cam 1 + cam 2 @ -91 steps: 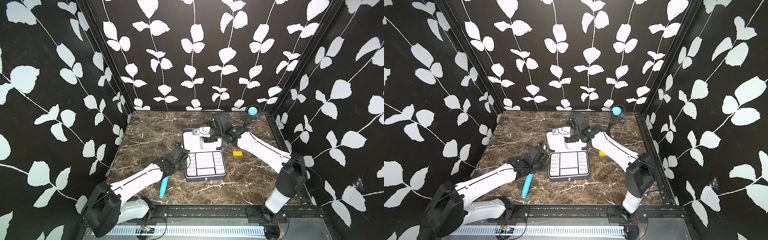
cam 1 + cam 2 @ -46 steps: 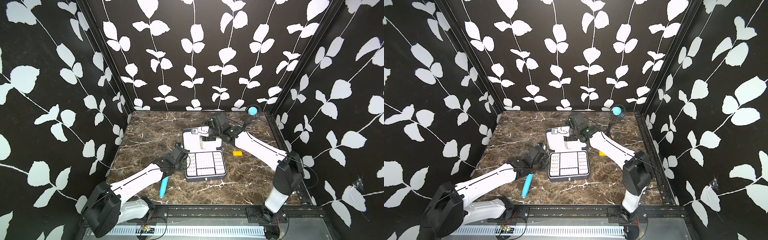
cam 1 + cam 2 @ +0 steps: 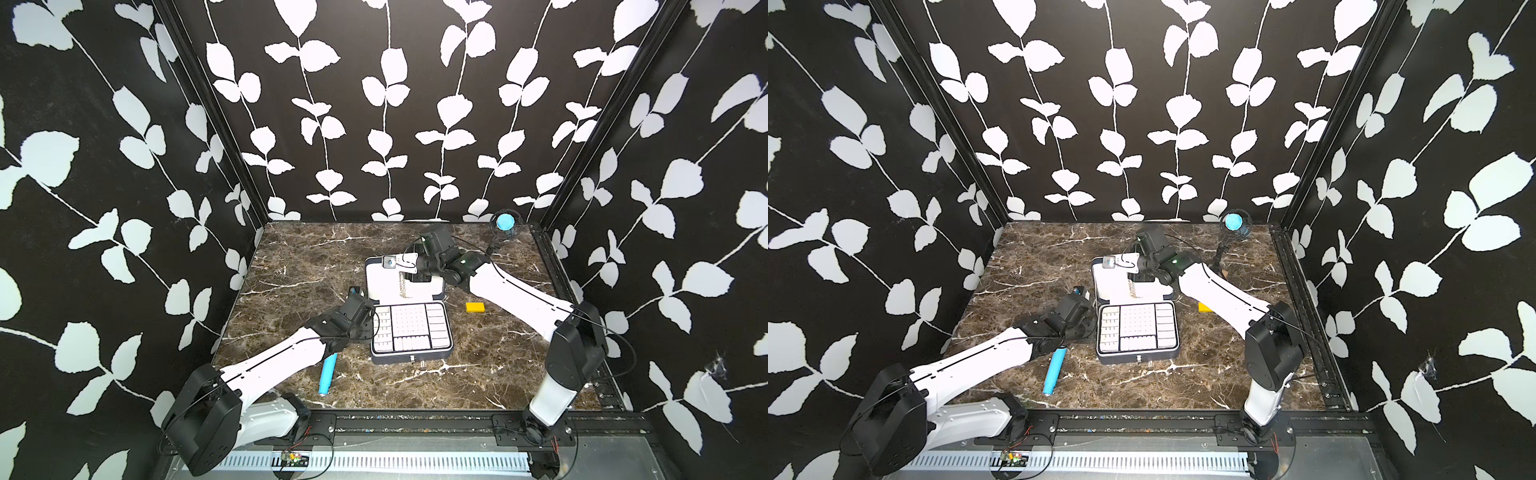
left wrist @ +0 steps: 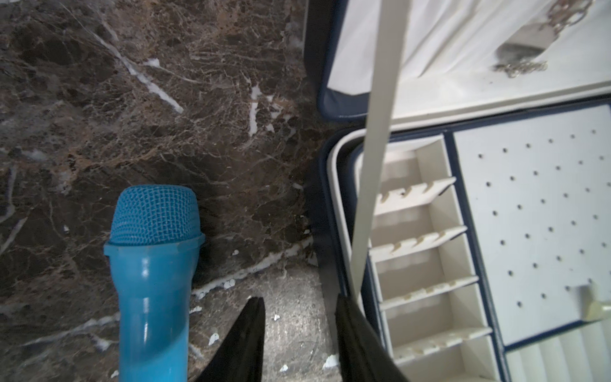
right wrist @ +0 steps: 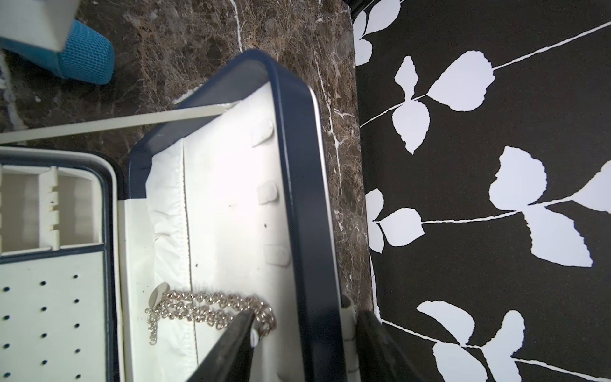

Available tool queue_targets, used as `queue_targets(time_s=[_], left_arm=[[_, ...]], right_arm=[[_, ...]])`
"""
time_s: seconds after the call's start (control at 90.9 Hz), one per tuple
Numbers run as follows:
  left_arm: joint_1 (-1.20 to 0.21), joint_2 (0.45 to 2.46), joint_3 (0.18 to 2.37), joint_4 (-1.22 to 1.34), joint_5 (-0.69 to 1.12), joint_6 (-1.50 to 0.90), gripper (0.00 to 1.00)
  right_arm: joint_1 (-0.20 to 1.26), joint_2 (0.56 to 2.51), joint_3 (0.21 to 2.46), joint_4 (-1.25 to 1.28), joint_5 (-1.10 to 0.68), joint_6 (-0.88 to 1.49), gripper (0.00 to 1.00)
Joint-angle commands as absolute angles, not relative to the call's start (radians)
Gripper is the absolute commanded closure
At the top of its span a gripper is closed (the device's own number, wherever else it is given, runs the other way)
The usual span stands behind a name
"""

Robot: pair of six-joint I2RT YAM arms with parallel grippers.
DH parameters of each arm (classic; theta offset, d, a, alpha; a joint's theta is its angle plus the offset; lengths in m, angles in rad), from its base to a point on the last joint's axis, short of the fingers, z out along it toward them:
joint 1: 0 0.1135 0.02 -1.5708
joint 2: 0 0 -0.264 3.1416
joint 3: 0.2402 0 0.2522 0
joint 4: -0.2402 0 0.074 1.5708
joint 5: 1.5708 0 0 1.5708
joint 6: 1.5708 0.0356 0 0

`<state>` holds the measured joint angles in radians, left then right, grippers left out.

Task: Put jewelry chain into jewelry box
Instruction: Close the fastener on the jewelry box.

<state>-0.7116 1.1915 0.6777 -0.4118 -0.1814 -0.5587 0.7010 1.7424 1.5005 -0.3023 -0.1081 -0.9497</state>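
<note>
Jewelry chain (image 5: 205,307) in its setting: on the marble table (image 3: 311,257) the jewelry box (image 3: 411,358) is standing open, its lid (image 5: 307,198) leaning back. The left gripper (image 4: 299,297) is resting at the box's side wall, jaws apart, gripping nothing. The right gripper (image 5: 305,316) is straddling the lid's rim, jaws apart, one finger (image 5: 238,340) at the chain's end ring. The chain is lying doubled on the lid's white lining, not in the tray. Judged risks: a withdrawing finger snagging a link and dragging the chain out; closing jaws pinching the rim and tipping the box.
</note>
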Motion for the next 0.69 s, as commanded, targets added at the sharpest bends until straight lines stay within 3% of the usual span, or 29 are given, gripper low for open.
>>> queue_targets(time_s=[0.0, 0.682], left_arm=[[-0.707, 1.167, 0.660, -0.436, -0.198, -0.551, 0.61], [-0.707, 1.152, 0.652, -0.444, -0.205, -0.549, 0.62]], right_arm=[[0.695, 1.745, 1.503, -0.250, -0.087, -0.934, 0.52], [0.693, 1.754, 1.506, -0.247, -0.067, -0.922, 0.70]])
